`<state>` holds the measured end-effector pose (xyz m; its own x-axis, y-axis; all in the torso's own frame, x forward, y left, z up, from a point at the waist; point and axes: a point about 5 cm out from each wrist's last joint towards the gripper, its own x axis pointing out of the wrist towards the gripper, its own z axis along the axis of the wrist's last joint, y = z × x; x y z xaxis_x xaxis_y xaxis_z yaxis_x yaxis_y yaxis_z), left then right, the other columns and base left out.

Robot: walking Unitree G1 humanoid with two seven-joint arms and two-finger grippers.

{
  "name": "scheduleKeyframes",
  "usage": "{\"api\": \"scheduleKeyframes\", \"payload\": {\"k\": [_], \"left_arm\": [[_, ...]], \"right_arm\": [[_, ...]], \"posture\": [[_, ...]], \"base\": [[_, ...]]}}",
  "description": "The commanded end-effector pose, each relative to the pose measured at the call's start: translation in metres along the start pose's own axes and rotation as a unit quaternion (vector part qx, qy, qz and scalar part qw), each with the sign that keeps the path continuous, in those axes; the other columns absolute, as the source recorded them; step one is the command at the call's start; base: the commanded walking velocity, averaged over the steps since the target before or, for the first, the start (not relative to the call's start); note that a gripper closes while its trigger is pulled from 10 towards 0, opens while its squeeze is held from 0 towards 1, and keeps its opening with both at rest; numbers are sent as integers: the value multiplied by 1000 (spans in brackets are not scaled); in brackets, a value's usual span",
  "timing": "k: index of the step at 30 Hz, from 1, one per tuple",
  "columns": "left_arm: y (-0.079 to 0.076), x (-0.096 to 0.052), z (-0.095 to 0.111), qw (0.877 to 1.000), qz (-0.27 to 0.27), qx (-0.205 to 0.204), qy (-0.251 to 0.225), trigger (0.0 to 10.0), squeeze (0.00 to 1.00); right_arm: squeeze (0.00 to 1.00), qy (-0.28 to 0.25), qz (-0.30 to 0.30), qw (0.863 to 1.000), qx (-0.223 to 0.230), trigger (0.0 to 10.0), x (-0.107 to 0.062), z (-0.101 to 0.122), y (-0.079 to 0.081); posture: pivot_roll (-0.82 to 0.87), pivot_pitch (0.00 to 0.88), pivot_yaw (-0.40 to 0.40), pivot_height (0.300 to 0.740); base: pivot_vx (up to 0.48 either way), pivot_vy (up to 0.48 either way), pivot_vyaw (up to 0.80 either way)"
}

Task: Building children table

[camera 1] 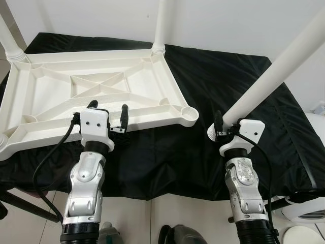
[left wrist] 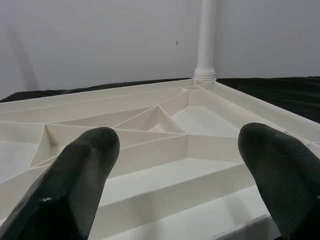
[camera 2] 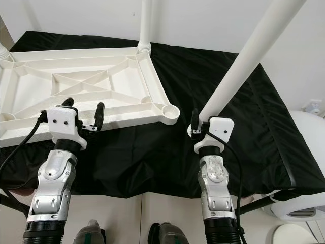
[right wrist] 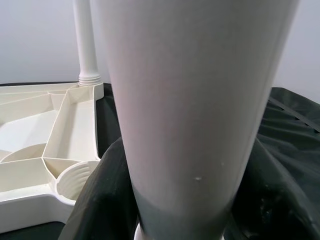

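A white plastic tabletop (camera 1: 91, 86) lies upside down on a black cloth, its ribbed underside up. Two white legs stand in its far corners, one at the far right corner (camera 1: 160, 28) and one at the far left (camera 1: 10, 38). An empty round socket (camera 1: 189, 111) sits at the near right corner. My left gripper (camera 1: 107, 114) is open over the tabletop's near edge. My right gripper (camera 1: 223, 129) is shut on a loose white leg (camera 1: 277, 73) near its lower end, held tilted up to the right, just right of the empty socket.
The black cloth (camera 1: 223, 81) covers a low surface whose near edge drops to a tiled floor (camera 1: 147, 218). A white round object (camera 1: 310, 208) stands on the floor at the right. A pale wall rises behind.
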<state>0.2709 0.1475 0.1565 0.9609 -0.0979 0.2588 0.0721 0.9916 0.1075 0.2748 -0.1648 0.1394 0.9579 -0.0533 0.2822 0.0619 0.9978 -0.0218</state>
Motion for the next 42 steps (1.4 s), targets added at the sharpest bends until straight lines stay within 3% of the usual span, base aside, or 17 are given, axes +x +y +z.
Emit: {"api": "scheduleKeyframes", "payload": {"k": [1,17,26,42], "left_arm": [[-1,-2,-5,1000,10,0,7,10000,0],[-4,-8,-9,1000,8,4,9,10000,0],[0,-13,-17,999,-16,37,15,10000,0],[-14,-17,-28,998,-45,20,38,10000,0]], "right_arm": [[0,5,-6,1000,-4,10000,-3,-5,-3],[0,24,14,1000,-7,10000,-9,-18,2],[0,19,36,999,-14,10000,-8,-18,5],[0,19,38,999,-33,10000,-2,-25,-3]], "posture": [[43,27,-60,740],[52,35,-67,740],[48,52,-71,740],[52,39,-63,740]], "base": [[0,0,0],[0,0,0],[0,0,0],[0,0,0]]}}
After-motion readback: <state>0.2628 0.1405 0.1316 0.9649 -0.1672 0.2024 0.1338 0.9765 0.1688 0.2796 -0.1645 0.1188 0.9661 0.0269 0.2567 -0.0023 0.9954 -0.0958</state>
